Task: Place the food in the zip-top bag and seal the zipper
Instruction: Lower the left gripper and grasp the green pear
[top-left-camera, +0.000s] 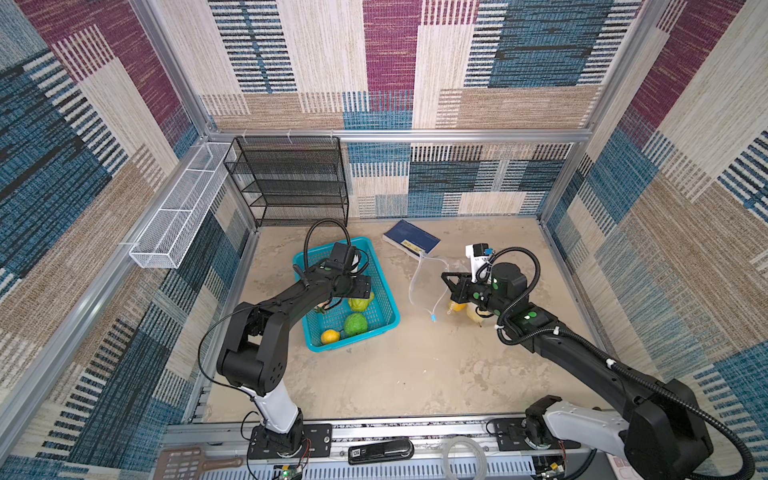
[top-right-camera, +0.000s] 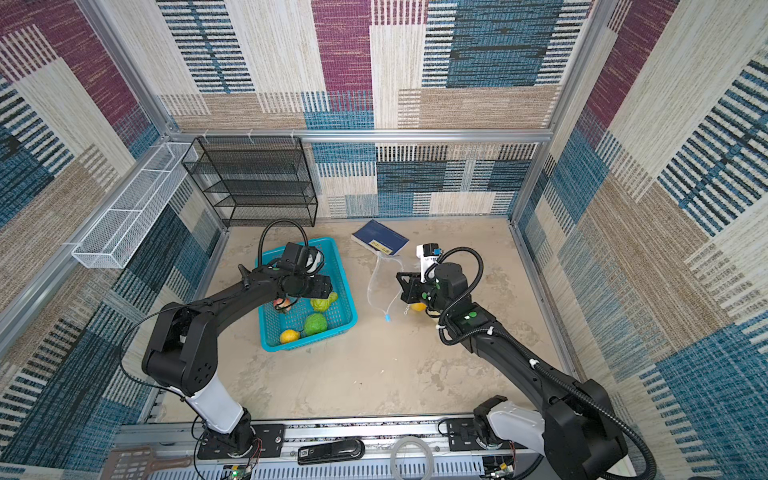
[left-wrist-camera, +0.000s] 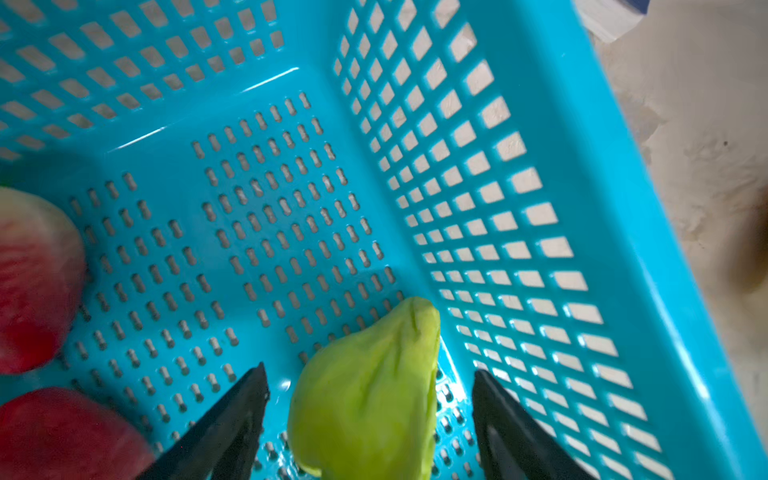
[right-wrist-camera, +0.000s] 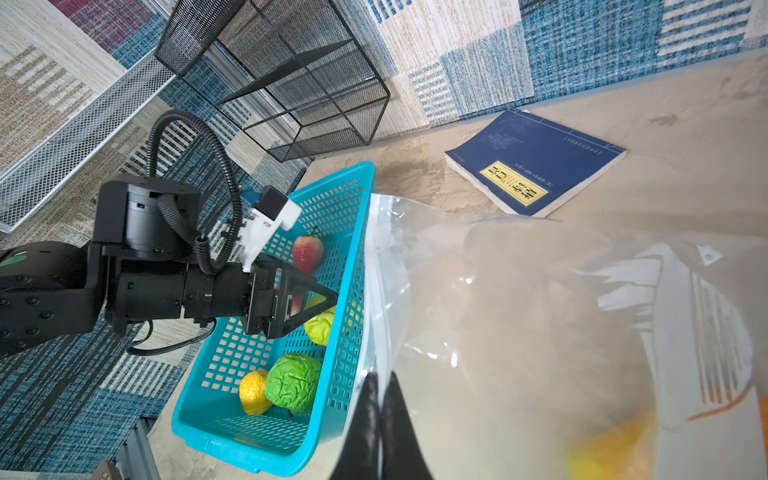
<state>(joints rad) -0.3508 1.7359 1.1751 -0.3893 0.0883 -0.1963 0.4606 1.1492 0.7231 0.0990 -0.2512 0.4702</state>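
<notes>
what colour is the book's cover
Dark blue paperback book with a yellow title label; clearest in the right wrist view.

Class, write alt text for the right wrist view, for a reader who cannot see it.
The right end effector, shut, pinches the edge of a clear bag that holds something yellow-orange. Beside the bag, the left end effector reaches into a teal basket with a lemon, a cabbage and an apple; a blue book lies beyond.

Glossy perforated plastic basket (left-wrist-camera: 611, 208), clear crinkly bag (right-wrist-camera: 519, 291)
</notes>
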